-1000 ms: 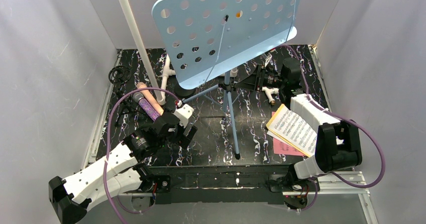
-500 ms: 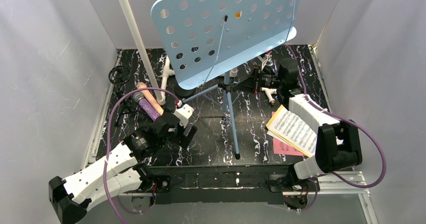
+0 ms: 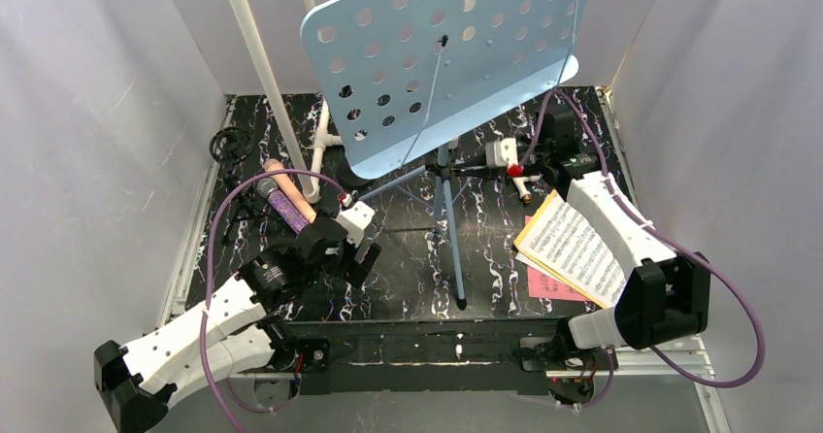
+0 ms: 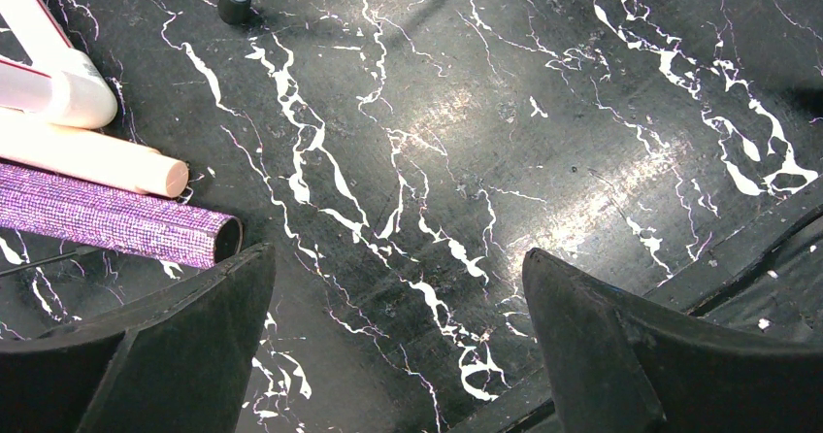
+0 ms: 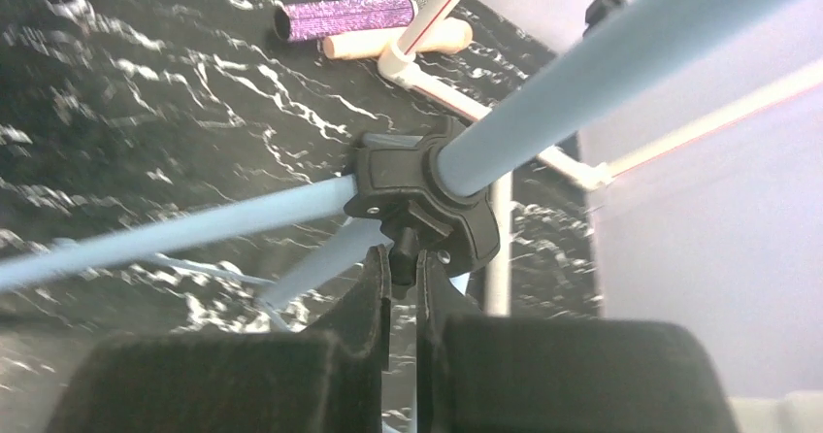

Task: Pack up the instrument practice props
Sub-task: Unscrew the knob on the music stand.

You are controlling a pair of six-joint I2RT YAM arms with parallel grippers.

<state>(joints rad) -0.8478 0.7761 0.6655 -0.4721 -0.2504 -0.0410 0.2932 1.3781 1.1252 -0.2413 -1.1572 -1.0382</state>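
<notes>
The light-blue perforated music rack (image 3: pixel 446 54) stands on its blue-legged tripod stand (image 3: pixel 448 229) in the middle of the mat. My right gripper (image 3: pixel 466 168) reaches left to the stand's black hub (image 5: pixel 427 195) and is shut on the small black knob (image 5: pixel 403 249) under it. My left gripper (image 3: pixel 361 256) is open and empty, low over the mat. The glittery purple microphone (image 4: pixel 107 217) and the pink microphone (image 4: pixel 87 156) lie side by side just left of it. White sheet music (image 3: pixel 573 249) and a pink page (image 3: pixel 553 285) lie beside the right arm.
The white pipe frame (image 3: pixel 257 59) rises at the back left, with a fitting (image 4: pixel 58 88) by the microphones. A black tripod mount (image 3: pixel 231 147) lies at the far left and a round black base (image 3: pixel 354 176) sits under the rack. White walls enclose three sides.
My right wrist has rolled at the stand's hub, and its white camera now sits on top. The music rack has shifted slightly down and to the right. The left arm has not moved.
</notes>
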